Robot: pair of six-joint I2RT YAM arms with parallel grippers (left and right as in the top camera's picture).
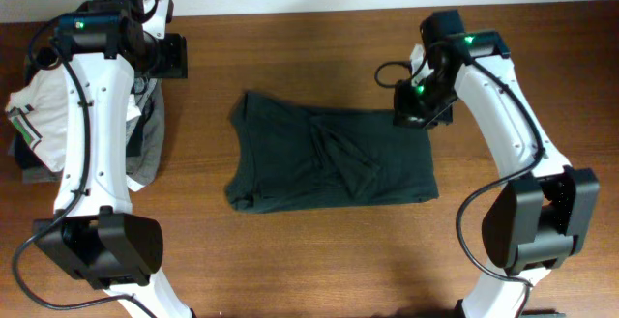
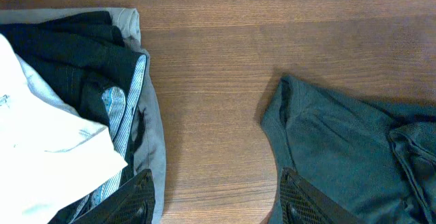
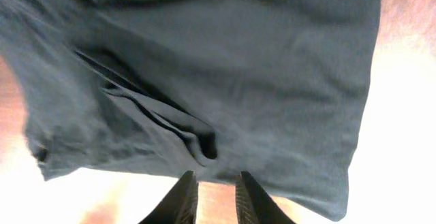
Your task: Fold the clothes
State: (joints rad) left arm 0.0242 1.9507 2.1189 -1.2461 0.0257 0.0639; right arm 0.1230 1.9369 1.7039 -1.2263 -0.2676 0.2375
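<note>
A dark green shirt (image 1: pixel 329 161) lies spread and wrinkled in the middle of the table. It also shows in the left wrist view (image 2: pixel 354 149) and the right wrist view (image 3: pixel 225 67). My right gripper (image 1: pixel 414 113) (image 3: pixel 212 183) sits at the shirt's far right corner. Its fingers stand a narrow gap apart with bare wood showing between them, and the tips hover over the cloth's edge. My left gripper (image 1: pixel 160 62) (image 2: pixel 214 203) is partly open and empty over bare wood, between the shirt and a pile of clothes (image 1: pixel 58 125).
The pile of clothes (image 2: pixel 68 115) at the left edge holds white, dark and grey striped garments. The wooden table (image 1: pixel 319 260) runs bare in front of and behind the shirt. The right arm's base (image 1: pixel 444 316) stands at the front right.
</note>
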